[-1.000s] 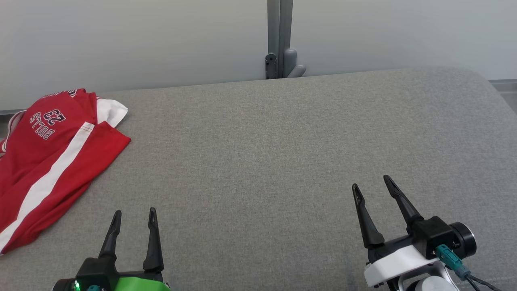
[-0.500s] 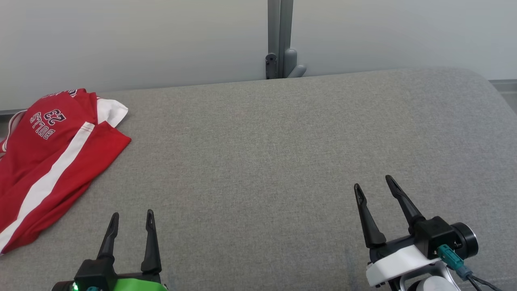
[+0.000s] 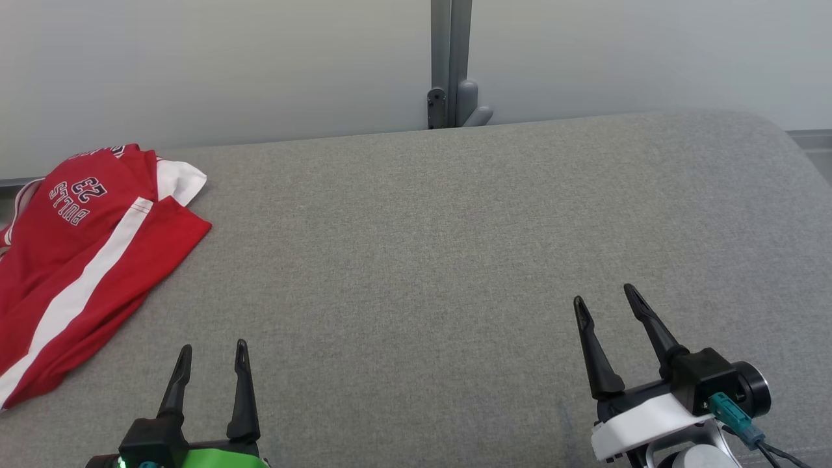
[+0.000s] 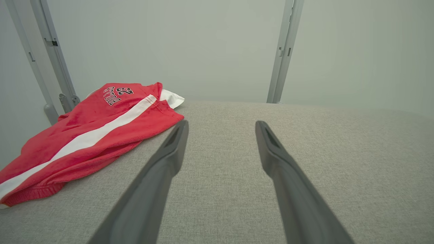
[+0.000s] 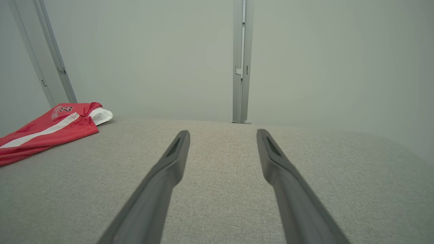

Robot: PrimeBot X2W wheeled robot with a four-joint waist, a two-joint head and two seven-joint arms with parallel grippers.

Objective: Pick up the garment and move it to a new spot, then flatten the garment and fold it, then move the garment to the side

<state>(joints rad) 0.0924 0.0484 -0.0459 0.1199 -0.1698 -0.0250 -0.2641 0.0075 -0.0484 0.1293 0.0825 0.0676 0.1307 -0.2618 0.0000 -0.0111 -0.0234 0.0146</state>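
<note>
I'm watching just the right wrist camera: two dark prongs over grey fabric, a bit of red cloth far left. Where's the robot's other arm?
Observer: The left pincer hangs open over the grey padded surface, just right of the red garment, not touching it.
Operator: What is that red thing?
Observer: Sportswear with a white stripe; its print reads BULLS 23.
Operator: What's behind my prongs?
Observer: The right pincer, also open, sits on a black-and-white wrist with a teal plug.
</note>
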